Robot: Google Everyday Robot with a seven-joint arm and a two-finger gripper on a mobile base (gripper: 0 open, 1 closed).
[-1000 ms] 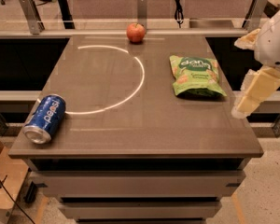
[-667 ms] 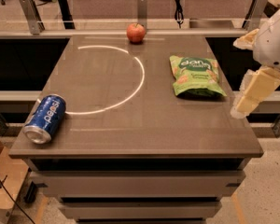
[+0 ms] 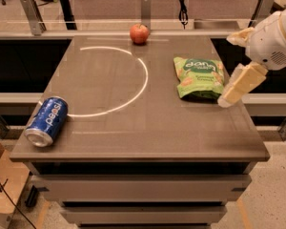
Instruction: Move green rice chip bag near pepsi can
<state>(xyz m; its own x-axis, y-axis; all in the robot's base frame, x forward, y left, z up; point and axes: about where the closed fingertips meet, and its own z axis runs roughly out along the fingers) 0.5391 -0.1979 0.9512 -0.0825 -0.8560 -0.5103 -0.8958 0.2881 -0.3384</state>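
**Brown table, bag on the right, can far off to the left**

Grey-brown tabletop (image 3: 133,132) fills most of what I see from here, a broad flat slab on a stacked base, with a thin white arc (image 3: 144,75) curving across its middle. Behind it runs a pale rail with metal posts, and dark gaps open to either side.

At the right edge the robot's white arm (image 3: 274,39) leans in over the table corner. Its cream-coloured gripper (image 3: 236,88) points down and to the left, its tip just beside the right-hand edge of the snack pouch. It is open, but I cannot tell from where I stand whether it touches the pouch.

The green rice chip bag (image 3: 199,78) lies flat on the right half of the table, outside the arc, label up, white "dang" lettering toward the far side.

The pepsi can (image 3: 46,121) lies on its side at the near left corner, silver top facing the front edge, well apart from the bag with the arc between them.

A red apple (image 3: 139,33) sits at the far edge, near the middle.
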